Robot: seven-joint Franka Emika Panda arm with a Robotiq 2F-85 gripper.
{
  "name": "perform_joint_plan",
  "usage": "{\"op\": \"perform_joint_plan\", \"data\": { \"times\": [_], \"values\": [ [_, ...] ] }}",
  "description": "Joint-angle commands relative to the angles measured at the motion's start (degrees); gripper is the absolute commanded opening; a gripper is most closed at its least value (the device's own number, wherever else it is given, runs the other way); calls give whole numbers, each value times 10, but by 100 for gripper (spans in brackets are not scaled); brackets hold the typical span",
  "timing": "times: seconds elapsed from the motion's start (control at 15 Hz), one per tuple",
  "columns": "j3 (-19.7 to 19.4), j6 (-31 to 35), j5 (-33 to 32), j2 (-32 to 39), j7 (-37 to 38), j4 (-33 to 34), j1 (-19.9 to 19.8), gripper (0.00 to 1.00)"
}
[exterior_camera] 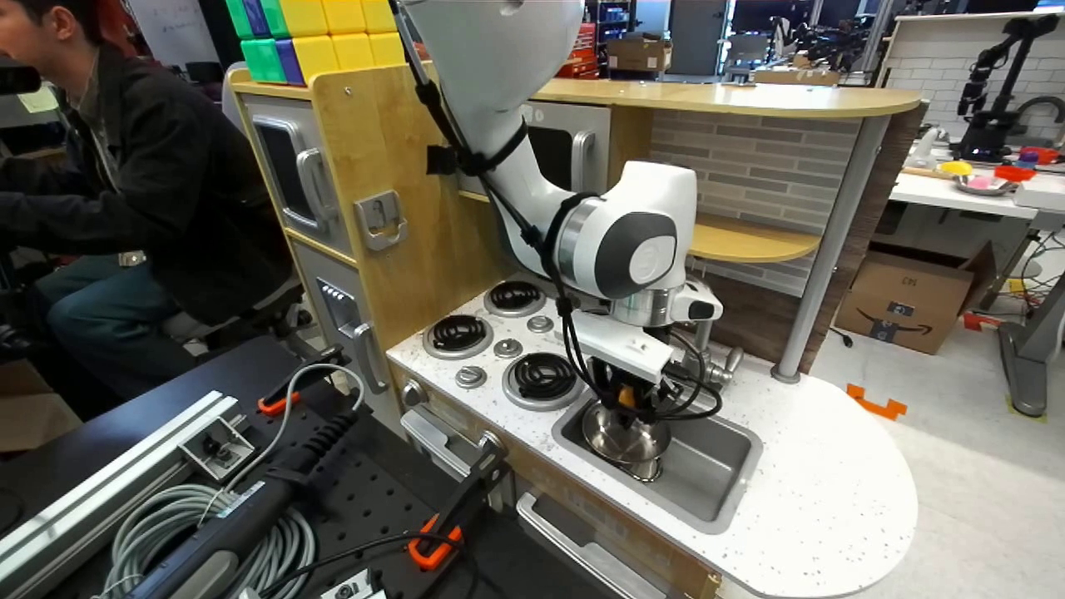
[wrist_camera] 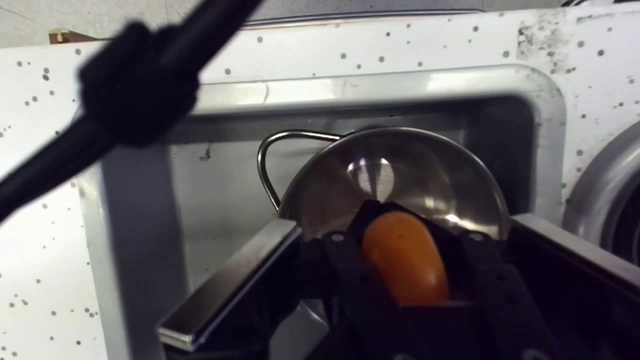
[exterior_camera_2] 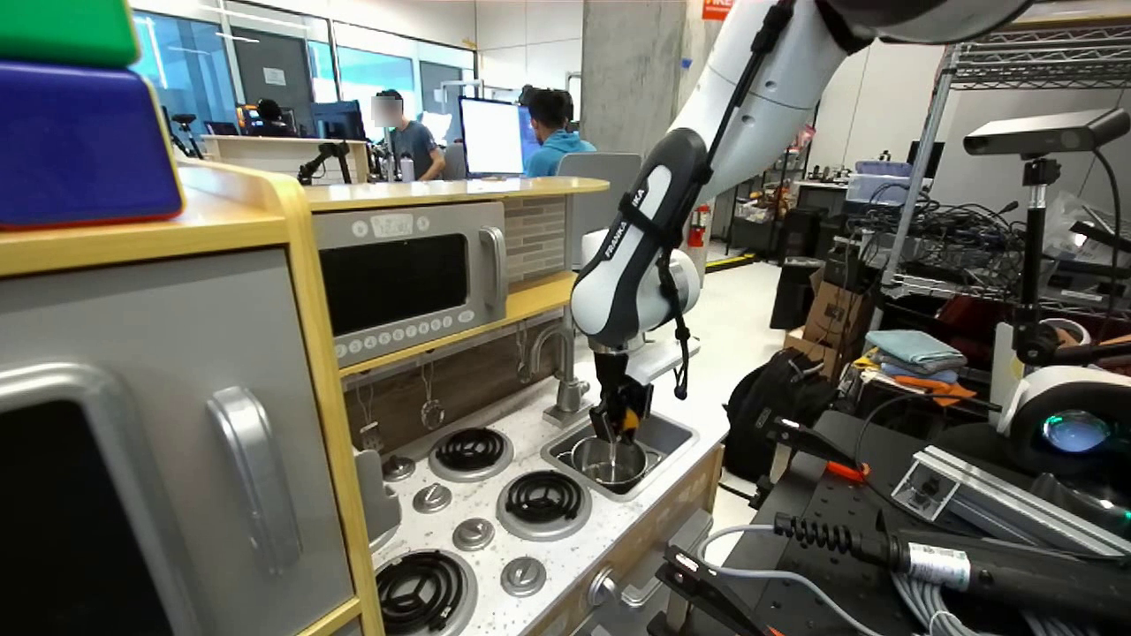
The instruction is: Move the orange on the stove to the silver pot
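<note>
Clasping the orange [wrist_camera: 406, 262], jaws either side, tool [wrist_camera: 377, 207] over silver pot [wrist_camera: 400, 170].

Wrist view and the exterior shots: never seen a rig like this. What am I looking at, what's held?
The machine is one white robot arm ending in a black two-fingered gripper. Two pictures come from cameras standing apart from the robot; the wrist view comes from a camera riding on the arm, looking down past the gripper. Below is a toy-kitchen counter with a stove of round black burners and, beside it, a sunken sink basin. The silver pot sits inside that basin. Held in the gripper, over the pot: the orange.
</note>
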Motion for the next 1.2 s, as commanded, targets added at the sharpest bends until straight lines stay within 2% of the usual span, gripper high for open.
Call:
{"op": "perform_joint_plan", "data": {
  "times": [0.0, 0.27, 0.33, 0.4, 0.53, 0.93, 1.0, 1.07, 1.13],
  "values": [
    [-28, -71, -16, 69, 36, 109, 31, 2],
    [-41, -130, -25, 108, 44, 172, 43, 2],
    [-42, -142, -29, 116, 45, 187, 44, 11],
    [-42, -152, -31, 123, 44, 199, 44, 35],
    [-41, -166, -34, 134, 39, 220, 41, 40],
    [-14, -160, -32, 159, -20, 259, 22, 84],
    [-8, -117, -27, 77, -44, 135, 35, 90],
    [-9, -108, -31, 60, -58, 110, 36, 99],
    [-9, -105, -35, 35, -78, 80, 35, 100]
  ]
}}
